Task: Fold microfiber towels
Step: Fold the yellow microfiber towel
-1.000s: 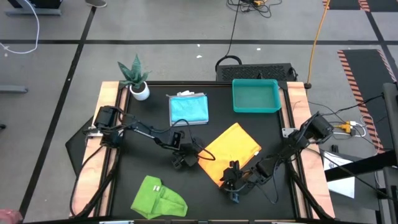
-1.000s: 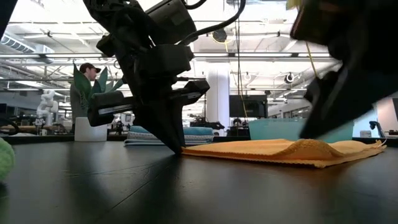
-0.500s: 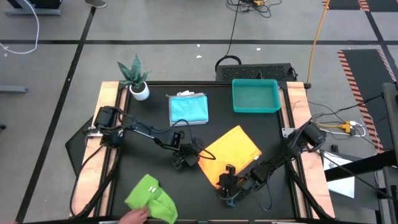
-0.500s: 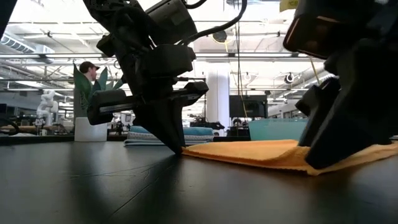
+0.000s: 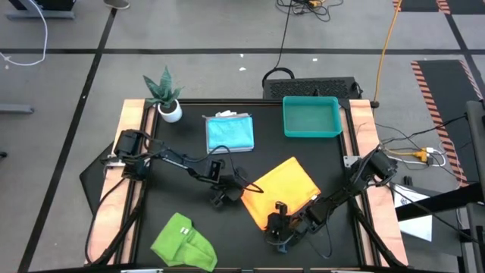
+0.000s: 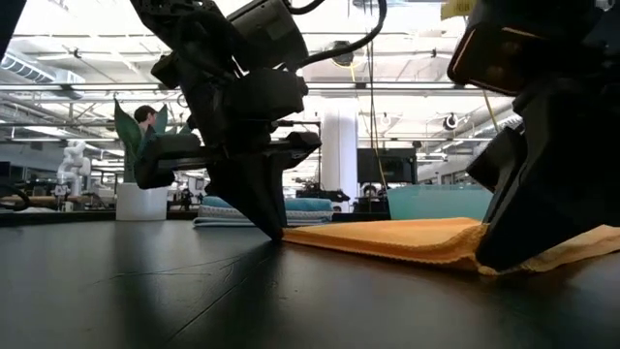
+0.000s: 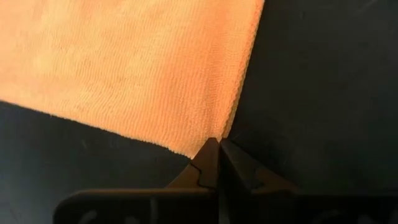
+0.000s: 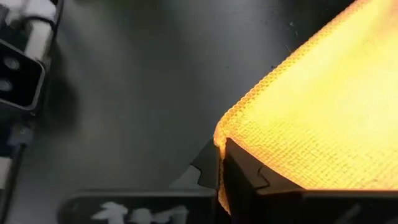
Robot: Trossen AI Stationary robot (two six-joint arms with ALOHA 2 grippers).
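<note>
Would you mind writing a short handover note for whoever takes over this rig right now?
Left end effector: shut on the yellow-orange towel, at its left corner.
Right end effector: shut on the same towel's near corner.
Folded light blue towel lies on a white-grey towel at the back, beside the teal tray.
Lime green towel sits crumpled at front left.
Left to do: fold the yellow-orange, then the green.
</note>
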